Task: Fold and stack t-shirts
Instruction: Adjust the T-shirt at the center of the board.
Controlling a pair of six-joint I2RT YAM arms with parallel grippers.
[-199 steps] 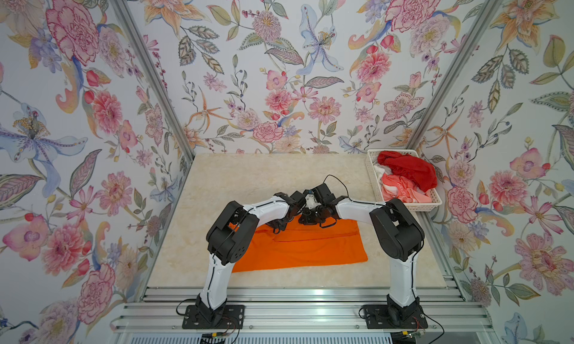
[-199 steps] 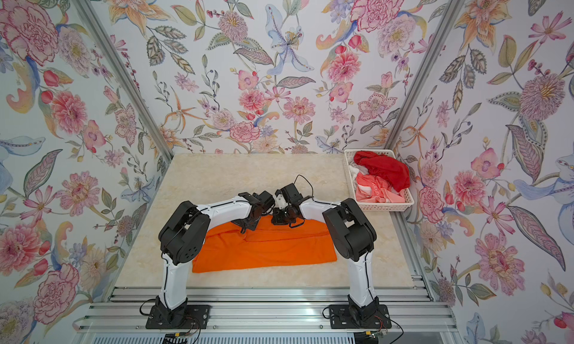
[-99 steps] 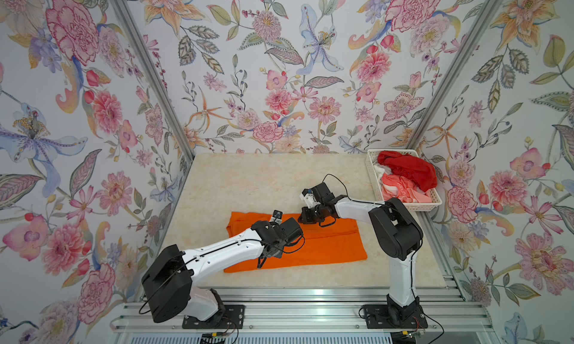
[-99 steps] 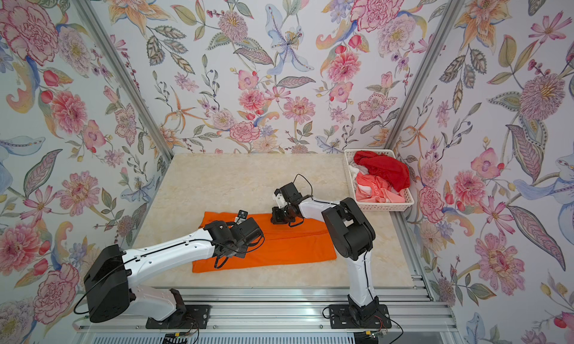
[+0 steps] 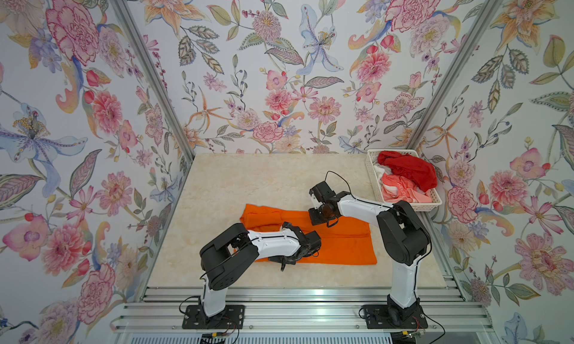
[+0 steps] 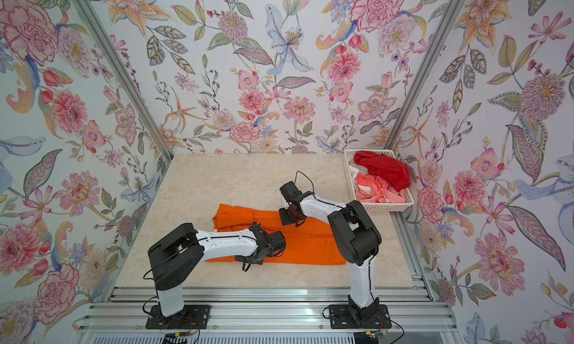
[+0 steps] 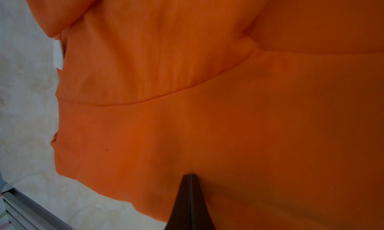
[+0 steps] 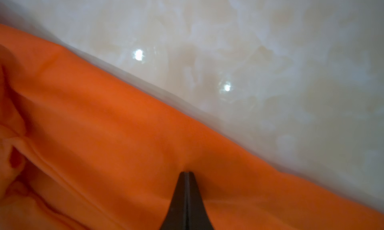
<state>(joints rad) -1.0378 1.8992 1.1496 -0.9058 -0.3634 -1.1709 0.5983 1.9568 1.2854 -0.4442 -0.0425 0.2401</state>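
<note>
I am looking at the orange tee (image 5: 341, 246), which is lying spread on the surface (image 5: 248, 184), folded lengthwise into a long band with one sleeve end bunching at the far left. I think it is lying there alone because it is the one being folded now.

The left gripper (image 7: 188, 177) is closed, and its tips are pressing on the cloth near the front edge, toward the neck end where the white label (image 7: 58, 54) is peeking out. The right gripper (image 8: 186, 174) is also closed and is touching the cloth just inside the far edge. I am reading both as pinning or smoothing the band so that it is not sliding. I cannot tell whether a little cloth is caught between the tips.

The red tee (image 5: 410, 168) and the coral tee (image 5: 400, 190) are waiting crumpled in the basket (image 5: 372, 174) at the right rear corner, the red one lying partly over the coral one, out of the way of the arms.

I am counting three tees: one on the surface and two in the basket. There are one basket, one label and two grippers. No finished stack is showing yet.
</note>
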